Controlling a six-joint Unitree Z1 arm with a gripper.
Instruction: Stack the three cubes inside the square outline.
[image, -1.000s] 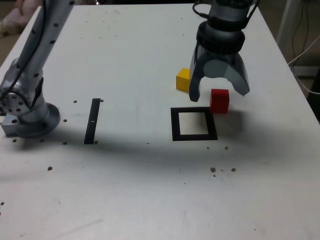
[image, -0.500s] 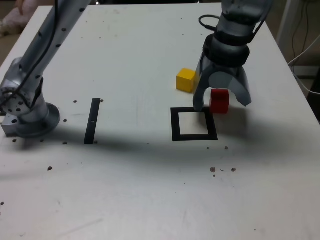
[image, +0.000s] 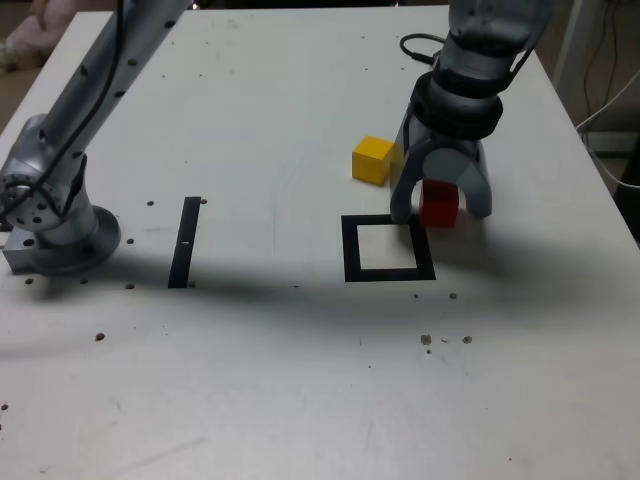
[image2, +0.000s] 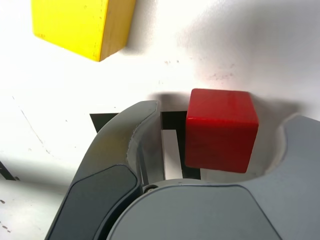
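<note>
The gripper (image: 440, 207) straddles the red cube (image: 439, 203), jaws apart, neither visibly touching it. The cube sits just outside the outline (image: 388, 249). The yellow cube (image: 372, 159) lies farther from the outline.

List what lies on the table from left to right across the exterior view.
Arm base → narrow black strip → yellow cube and, nearer the camera, square outline → gripper open around the red cube. No green cube shows.
</note>
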